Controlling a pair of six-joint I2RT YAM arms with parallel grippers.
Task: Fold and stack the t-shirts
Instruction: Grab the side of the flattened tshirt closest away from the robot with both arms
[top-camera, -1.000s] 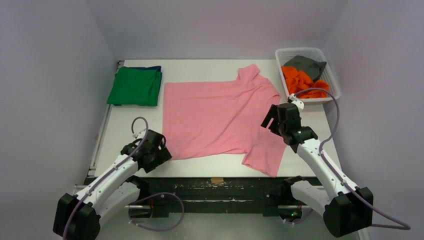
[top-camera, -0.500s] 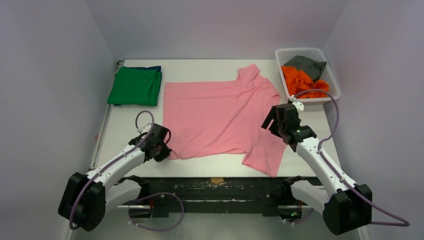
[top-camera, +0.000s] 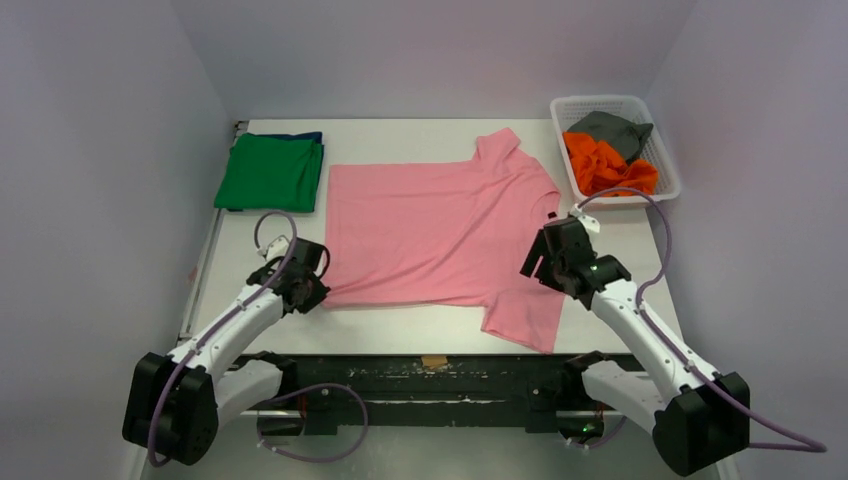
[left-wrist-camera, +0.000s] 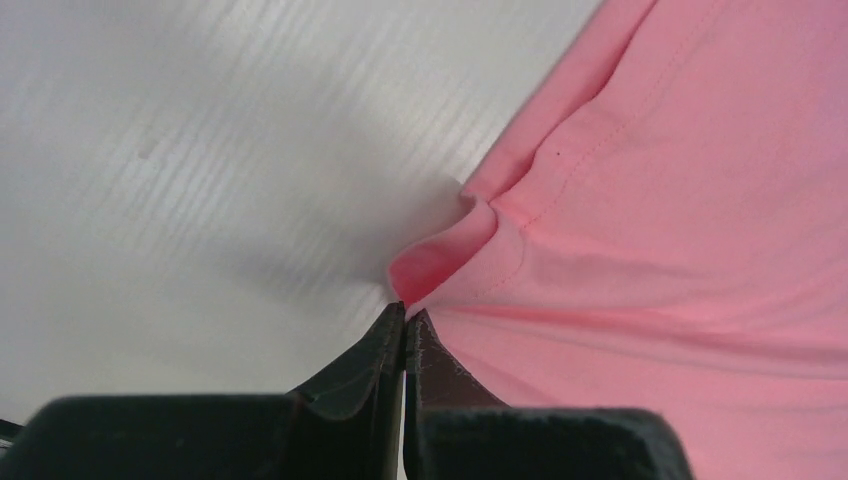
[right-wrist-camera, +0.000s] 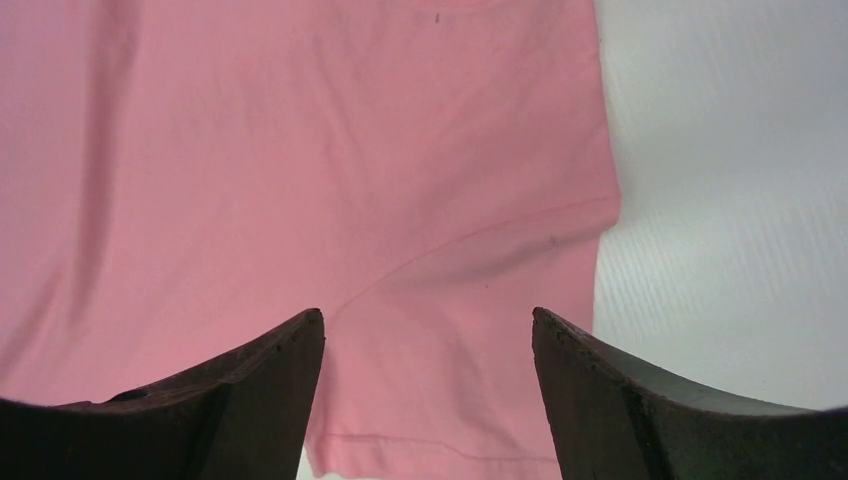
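Note:
A light pink t-shirt (top-camera: 430, 235) lies spread flat in the middle of the table, its near sleeve (top-camera: 525, 315) towards the right arm. My left gripper (top-camera: 318, 290) sits at the shirt's near-left hem corner. In the left wrist view its fingertips (left-wrist-camera: 405, 312) are shut on that puckered corner of pink cloth (left-wrist-camera: 680, 230). My right gripper (top-camera: 535, 262) hovers open over the near sleeve. In the right wrist view pink cloth (right-wrist-camera: 350, 150) fills the space between and beyond the wide-apart fingers (right-wrist-camera: 428, 315), with nothing held.
A folded green t-shirt (top-camera: 270, 172) lies at the far left on a dark blue one (top-camera: 305, 137). A white mesh basket (top-camera: 612, 104) at the far right holds an orange shirt (top-camera: 600, 165) and a grey one (top-camera: 612, 130). The table's near edge (top-camera: 430, 345) runs just below the sleeve.
The left gripper closed on the shirt's near-left corner and shifted up the table, drawing the near hem a little farther away. The right gripper moved slightly nearer over the sleeve.

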